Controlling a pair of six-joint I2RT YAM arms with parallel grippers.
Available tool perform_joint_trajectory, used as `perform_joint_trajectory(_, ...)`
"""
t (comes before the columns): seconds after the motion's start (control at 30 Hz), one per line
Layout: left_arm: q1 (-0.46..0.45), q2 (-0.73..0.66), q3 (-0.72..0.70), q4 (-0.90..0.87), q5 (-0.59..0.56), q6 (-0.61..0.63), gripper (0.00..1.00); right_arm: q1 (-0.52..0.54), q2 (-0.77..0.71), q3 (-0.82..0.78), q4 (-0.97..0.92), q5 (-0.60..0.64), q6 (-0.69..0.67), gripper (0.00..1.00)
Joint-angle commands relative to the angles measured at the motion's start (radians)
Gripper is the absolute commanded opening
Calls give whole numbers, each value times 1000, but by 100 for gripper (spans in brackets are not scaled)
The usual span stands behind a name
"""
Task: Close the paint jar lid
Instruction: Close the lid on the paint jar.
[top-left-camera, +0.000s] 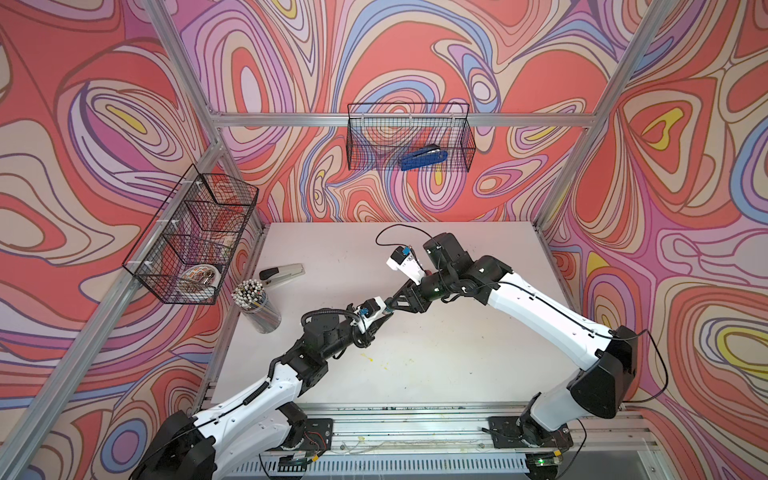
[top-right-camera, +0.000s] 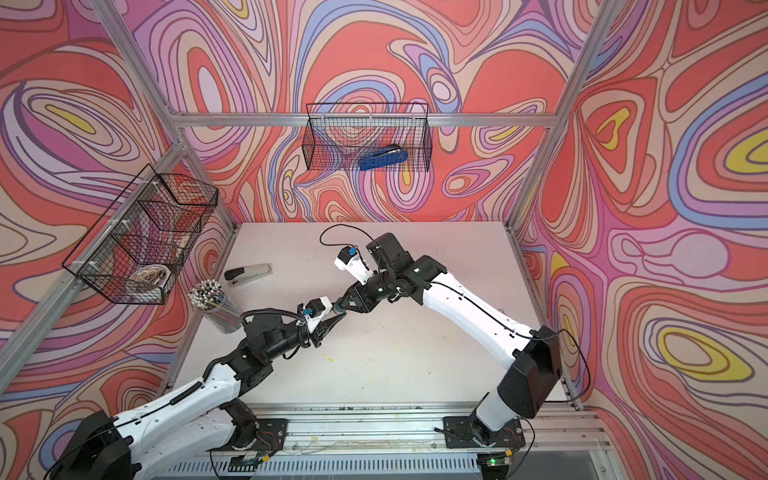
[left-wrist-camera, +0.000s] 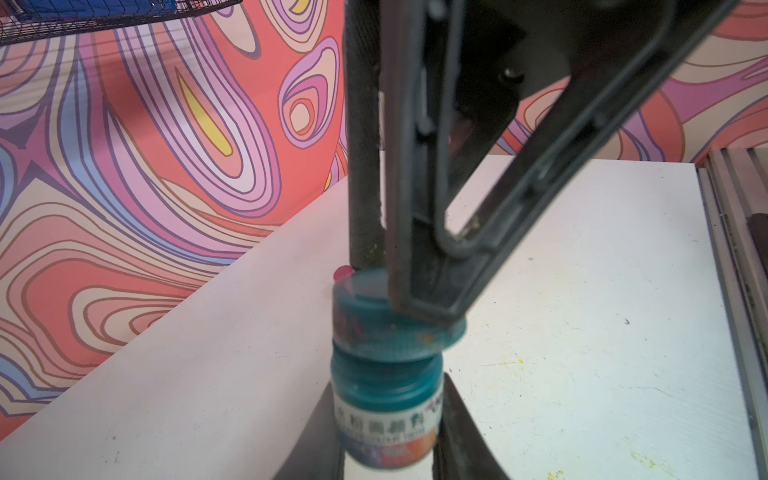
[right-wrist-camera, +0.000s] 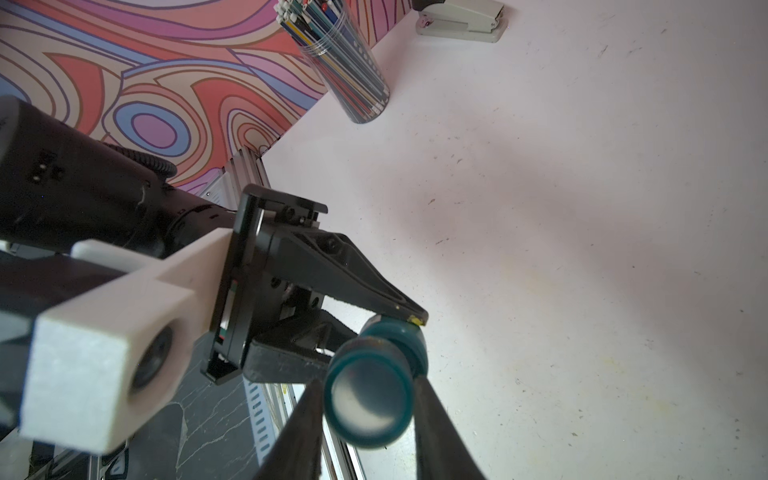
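Left claw (top-left-camera: 383, 318) was clamped on the paint jar (left-wrist-camera: 386, 419), one finger pressed on each side of its labelled body, so it was closed only as far as the jar allowed. Right claw (top-left-camera: 397, 302) was pinched in the same way on the teal lid (right-wrist-camera: 368, 399), with a finger on either side of the rim.

Both arms reached in from the near corners and met tip to tip over the middle of the white table (top-left-camera: 457, 353), holding the jar between them clear of the surface. In both top views the jar showed only as a small teal spot where the two claws came together.

From the left wrist camera, the lid sat against the jar's mouth a little off-centre, and the ribbed teal neck showed beneath it.

Off to the left side of the table stood a clear cup of pencils (top-left-camera: 257, 307), with a grey stapler (top-left-camera: 282, 274) lying just behind it. A blue stapler (top-left-camera: 424, 160) lay in the wire basket (top-left-camera: 353, 137) on the back wall.
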Motion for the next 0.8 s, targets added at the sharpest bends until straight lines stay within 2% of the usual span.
perform_joint_trajectory(0.0, 0, -4, 33, 41, 16, 23, 29, 10, 15, 14, 9, 2, -8, 28)
perform_joint_trajectory(0.33, 0, -13, 28, 42, 17, 26, 29, 10, 12, 14, 10, 109, 0, 26)
perform_joint_trajectory(0.63, 0, -16, 28, 44, 13, 29, 29, 10, 16, 1, 14, 111, 2, 27)
perform_joint_trajectory(0.77, 0, -17, 29, 45, 5, 34, 29, 9, 19, -1, 8, 68, -3, 27)
